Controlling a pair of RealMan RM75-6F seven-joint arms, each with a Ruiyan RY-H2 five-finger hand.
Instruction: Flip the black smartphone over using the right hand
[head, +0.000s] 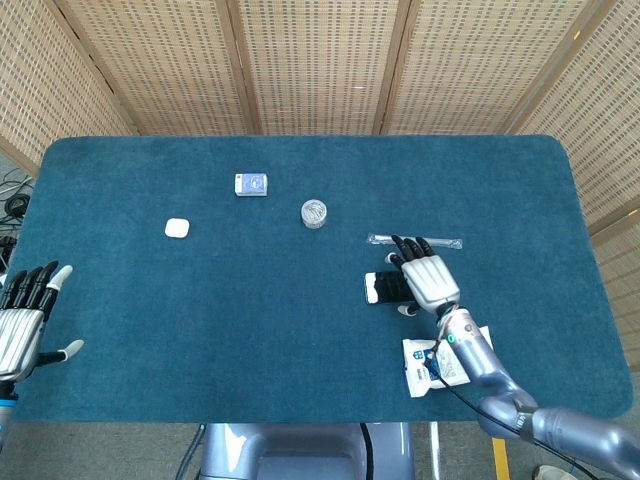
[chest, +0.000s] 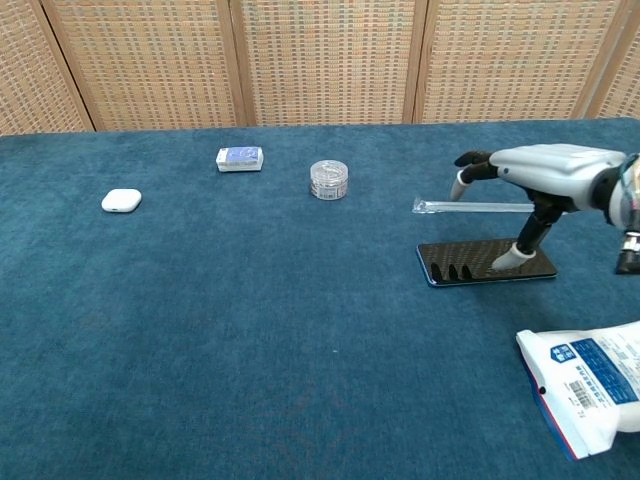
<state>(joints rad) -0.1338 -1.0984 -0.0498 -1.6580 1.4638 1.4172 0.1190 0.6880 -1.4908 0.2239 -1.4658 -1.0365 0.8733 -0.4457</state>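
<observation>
The black smartphone (head: 379, 288) (chest: 470, 263) lies flat on the blue table (head: 300, 330), right of the middle. My right hand (head: 424, 275) (chest: 548, 168) hovers palm down over its right part with fingers apart, holding nothing. In the chest view the thumb tip (chest: 508, 260) comes down to the phone's surface, while the fingers stay above it. The hand hides the phone's right half in the head view. My left hand (head: 24, 318) stays open at the table's left edge, far from the phone.
A long clear-wrapped stick (head: 383, 239) (chest: 480, 207) lies just behind the phone. A white wipes pack (head: 419, 372) (chest: 590, 385) lies in front of it, under my right forearm. Further left are a clear jar (head: 315, 213) (chest: 329, 179), a blue-white box (head: 251, 184) (chest: 240, 158) and a white earbud case (head: 177, 228) (chest: 121, 200).
</observation>
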